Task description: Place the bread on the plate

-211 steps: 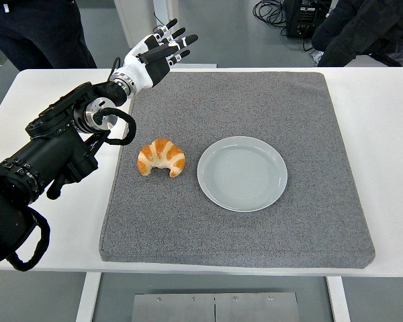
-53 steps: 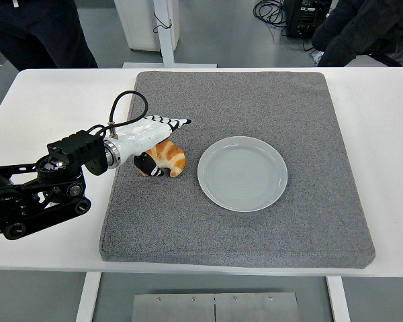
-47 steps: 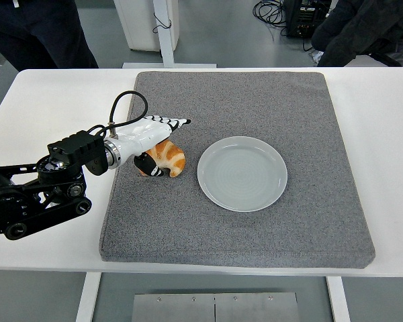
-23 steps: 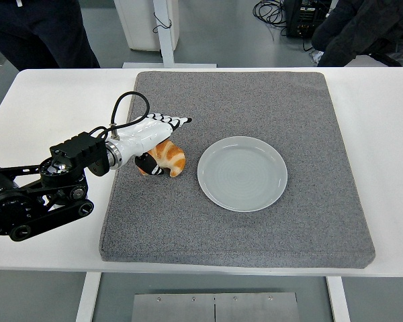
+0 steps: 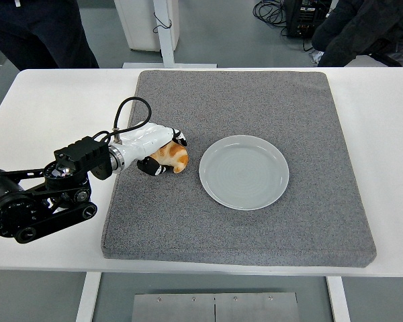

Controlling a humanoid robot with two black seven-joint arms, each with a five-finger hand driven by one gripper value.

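Observation:
A golden croissant lies on the grey mat, left of the pale grey plate. My left hand reaches in from the left and its white-and-black fingers are curled over the top of the croissant, with the thumb below it at the front. Most of the bread's left half is hidden under the hand. The plate holds nothing. My right arm does not show in the head view.
The mat covers the middle of the white table. A black cable loops up from my left wrist. People in dark clothes stand at the top left and top right.
My left hand came down from above the mat's far left corner to the croissant. In the last half second its outstretched fingers curled down over the bread.

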